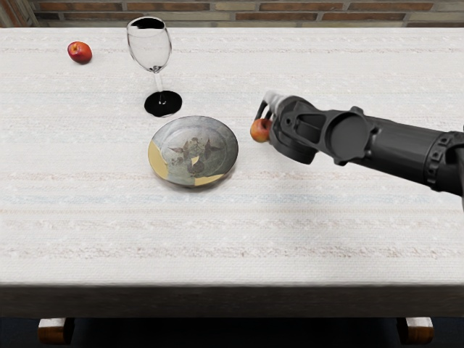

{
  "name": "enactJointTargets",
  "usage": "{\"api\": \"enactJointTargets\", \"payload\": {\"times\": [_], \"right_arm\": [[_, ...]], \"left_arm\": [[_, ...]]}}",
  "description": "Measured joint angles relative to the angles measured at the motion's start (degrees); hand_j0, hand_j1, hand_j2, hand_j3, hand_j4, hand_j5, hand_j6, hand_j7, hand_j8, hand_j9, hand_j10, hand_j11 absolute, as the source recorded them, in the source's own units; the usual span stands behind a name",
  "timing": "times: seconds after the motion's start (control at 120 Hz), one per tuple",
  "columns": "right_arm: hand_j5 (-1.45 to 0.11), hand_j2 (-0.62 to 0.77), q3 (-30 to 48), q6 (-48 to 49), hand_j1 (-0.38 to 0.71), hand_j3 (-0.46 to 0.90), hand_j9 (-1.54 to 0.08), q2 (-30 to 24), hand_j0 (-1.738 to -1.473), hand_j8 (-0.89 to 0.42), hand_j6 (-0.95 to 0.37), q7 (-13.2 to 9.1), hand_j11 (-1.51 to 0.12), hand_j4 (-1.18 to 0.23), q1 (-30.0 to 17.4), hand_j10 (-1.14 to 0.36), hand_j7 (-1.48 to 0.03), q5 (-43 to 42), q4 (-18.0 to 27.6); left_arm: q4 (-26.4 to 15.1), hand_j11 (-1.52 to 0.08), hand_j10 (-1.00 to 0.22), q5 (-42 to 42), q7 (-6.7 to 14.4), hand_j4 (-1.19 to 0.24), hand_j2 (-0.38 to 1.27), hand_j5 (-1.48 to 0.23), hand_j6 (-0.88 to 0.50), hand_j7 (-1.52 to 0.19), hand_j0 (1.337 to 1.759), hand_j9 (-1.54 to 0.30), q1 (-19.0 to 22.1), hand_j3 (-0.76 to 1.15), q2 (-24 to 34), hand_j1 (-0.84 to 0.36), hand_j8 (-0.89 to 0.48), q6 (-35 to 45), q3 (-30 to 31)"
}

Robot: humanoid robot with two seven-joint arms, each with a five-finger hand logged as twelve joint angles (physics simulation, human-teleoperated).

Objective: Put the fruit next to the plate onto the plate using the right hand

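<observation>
The right robot hand [278,122] reaches in from the right edge, its fingers [261,110] curled around a small orange-red fruit [258,130]; the fruit sits in that grasp just beside the plate [219,139], off its right rim; whether it touches the desk [290,225] I cannot tell; a wine glass [150,48] stands behind the plate; a red apple [80,51] lies well apart, far left.

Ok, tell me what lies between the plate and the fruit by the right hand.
Nothing: the head view shows only a bare strip of table between the rim of the plate and the fruit in the right hand.
</observation>
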Motion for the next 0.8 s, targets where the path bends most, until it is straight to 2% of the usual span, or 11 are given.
{"api": "enactJointTargets", "payload": {"times": [0.275,0.8], "right_arm": [[-0.91,0.09,2.2,-0.2,0.25,0.00,-0.93,0.0,-1.653,-0.68,-0.52,0.0,-0.94,-0.61,1.8,-0.67,-0.90,-0.1,4.0],[-0.94,0.08,4.8,-0.8,0.25,0.00,-0.96,0.0,-1.651,-0.67,-0.50,0.0,-0.96,-0.60,4.4,-0.70,-0.93,-0.2,7.5]], "left_arm": [[0.0,0.00,0.00,0.0,0.0,0.00,0.00,0.00,0.00,0.00,1.658,0.00,0.1,0.00,0.0,0.35,0.00,0.0,0.0],[0.0,0.00,0.00,0.0,0.0,0.00,0.00,0.00,0.00,0.00,1.658,0.00,0.2,0.00,0.0,0.35,0.00,0.0,0.0]]}}
